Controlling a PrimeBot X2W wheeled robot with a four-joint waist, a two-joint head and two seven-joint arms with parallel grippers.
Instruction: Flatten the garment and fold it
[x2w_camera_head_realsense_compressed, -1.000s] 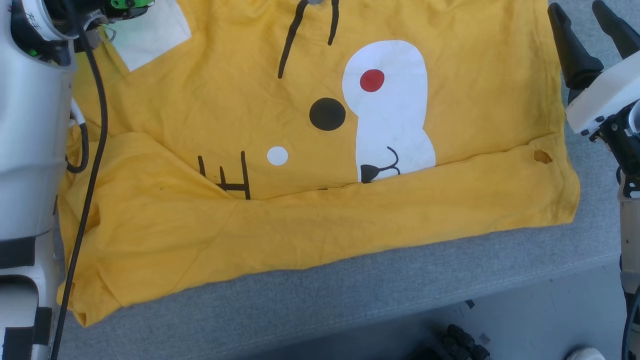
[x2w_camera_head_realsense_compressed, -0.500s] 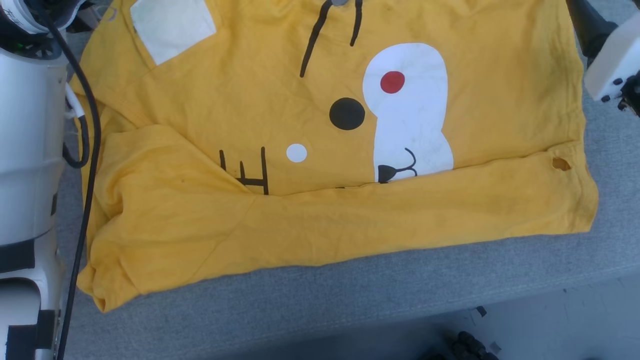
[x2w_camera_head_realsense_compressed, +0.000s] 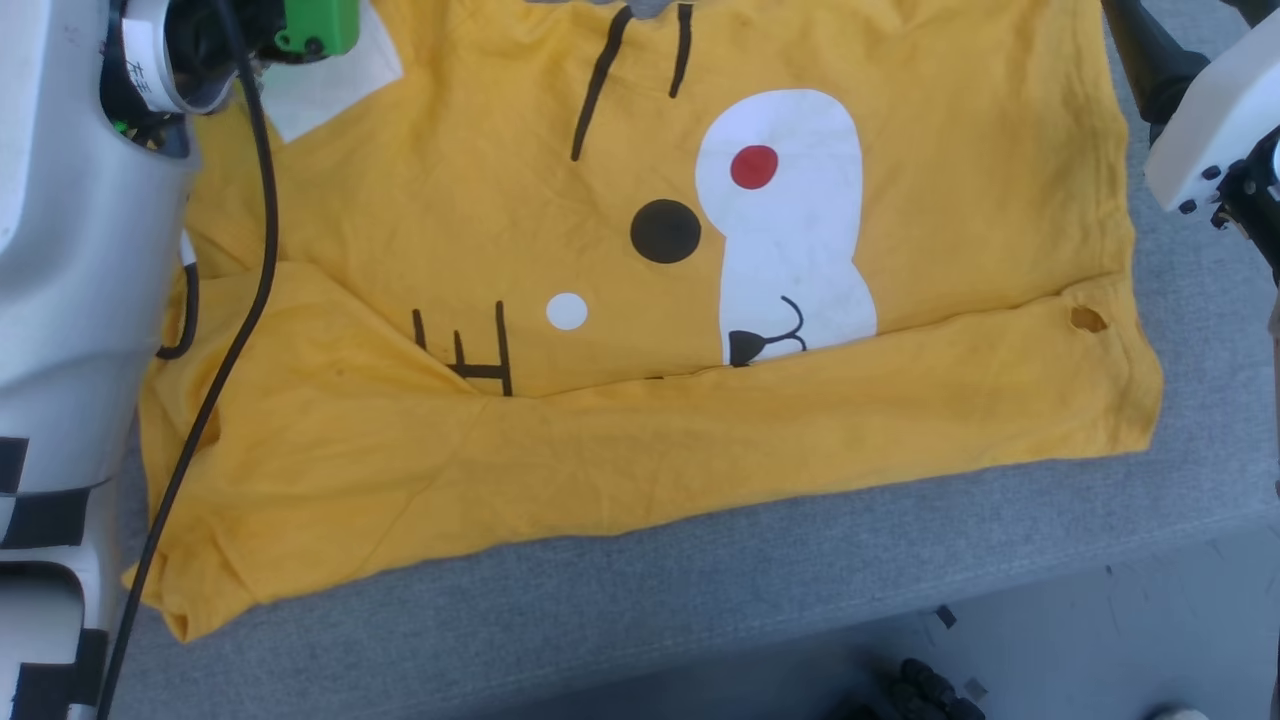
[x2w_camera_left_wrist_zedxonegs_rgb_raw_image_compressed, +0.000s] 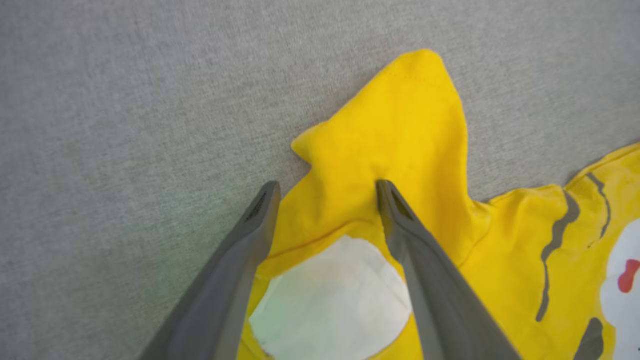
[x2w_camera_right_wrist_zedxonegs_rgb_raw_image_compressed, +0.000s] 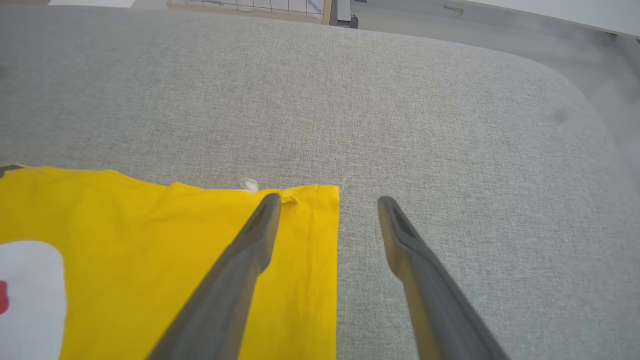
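T-shirt (x2w_camera_head_realsense_compressed: 900, 420), mustard-yellow, lies print side up on the grey fabric table (x2w_camera_head_realsense_compressed: 700, 600). Its near strip is doubled back over the bottom of the print. The small hole (x2w_camera_head_realsense_compressed: 1087, 320) sits on that strip, toward the right end.

Change: the left gripper (x2w_camera_left_wrist_zedxonegs_rgb_raw_image_compressed: 326, 195) has just gone from clamped to spread. In the left wrist view both fingers stand wide apart over the sleeve (x2w_camera_left_wrist_zedxonegs_rgb_raw_image_compressed: 410, 125) on the robot's left, with nothing pinched between them. The sleeve lies on the table in a crumpled point, and the square white patch (x2w_camera_left_wrist_zedxonegs_rgb_raw_image_compressed: 330, 295) shows between the fingers, just behind their tips. In the head view the left arm's green fitting (x2w_camera_head_realsense_compressed: 315, 25) now overlaps that patch's corner; half a second ago the patch showed whole. Part of this is camera shift, since the whole frame has slid.

No change: the right gripper (x2w_camera_right_wrist_zedxonegs_rgb_raw_image_compressed: 330, 204) is spread as before, hovering at the shirt's far right corner. One finger is above the hem, the other above bare table. The doubled strip, white face print (x2w_camera_head_realsense_compressed: 785, 220) and hole keep the same layout relative to each other.

Reading: the sleeve pull looks finished and released. Flattening is not complete: the sleeve is bunched and the left side rumpled. I cannot tell whether the turned-over strip is a first fold or a stray flap. The next grasp probably belongs on the sleeve or that strip.
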